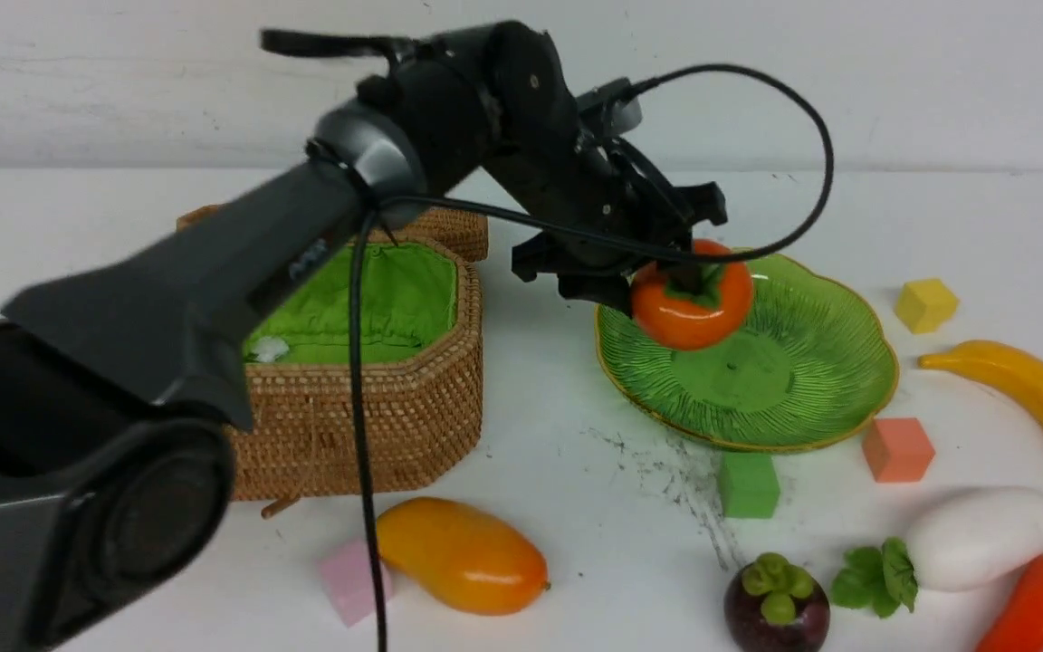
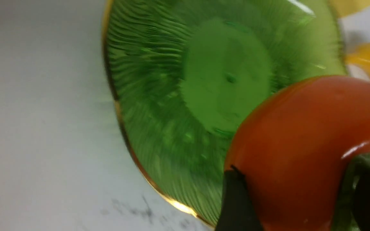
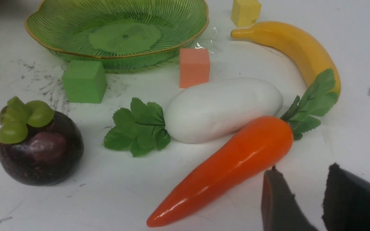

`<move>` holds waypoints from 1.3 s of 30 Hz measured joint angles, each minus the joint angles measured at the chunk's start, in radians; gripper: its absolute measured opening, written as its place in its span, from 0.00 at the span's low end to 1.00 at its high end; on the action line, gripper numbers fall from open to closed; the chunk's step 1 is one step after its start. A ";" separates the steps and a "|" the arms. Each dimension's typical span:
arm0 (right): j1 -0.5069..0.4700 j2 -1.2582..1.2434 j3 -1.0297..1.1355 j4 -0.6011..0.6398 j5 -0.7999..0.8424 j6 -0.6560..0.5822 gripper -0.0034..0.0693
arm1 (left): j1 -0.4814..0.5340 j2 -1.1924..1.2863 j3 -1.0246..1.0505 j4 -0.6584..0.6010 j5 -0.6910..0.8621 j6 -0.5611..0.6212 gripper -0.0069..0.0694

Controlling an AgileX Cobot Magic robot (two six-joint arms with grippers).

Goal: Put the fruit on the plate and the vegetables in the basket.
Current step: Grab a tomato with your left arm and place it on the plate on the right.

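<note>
The plate (image 1: 811, 398) is bare inside and open from above, except where the persimmon (image 1: 692, 303) hangs over its left part in the left end effector (image 1: 680, 276). The green cube (image 1: 748, 484) and orange cube (image 1: 897, 448) stand just beside the near rim, and a bare strip of counter (image 1: 549, 426) separates plate from basket (image 1: 413, 407). On the right, radish (image 1: 983, 534), carrot (image 1: 1042, 602) and banana (image 1: 1028, 398) lie packed close, with a narrow gap toward the mangosteen (image 1: 775, 607).

Carrot (image 1: 1042, 602) cut off by front view's edge, pink cube (image 1: 345, 584) almost wholly in view beside mango (image 1: 460, 554)
</note>
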 joint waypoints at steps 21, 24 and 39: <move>0.000 0.000 0.000 0.000 0.000 0.000 0.38 | 0.000 0.100 -0.070 0.033 0.020 -0.118 0.65; 0.000 0.000 0.000 0.000 0.000 0.000 0.38 | 0.000 0.100 -0.070 0.020 0.026 -0.107 0.62; 0.000 0.000 0.000 0.000 0.000 0.000 0.38 | 0.000 -0.065 -0.070 0.122 0.254 -0.111 0.68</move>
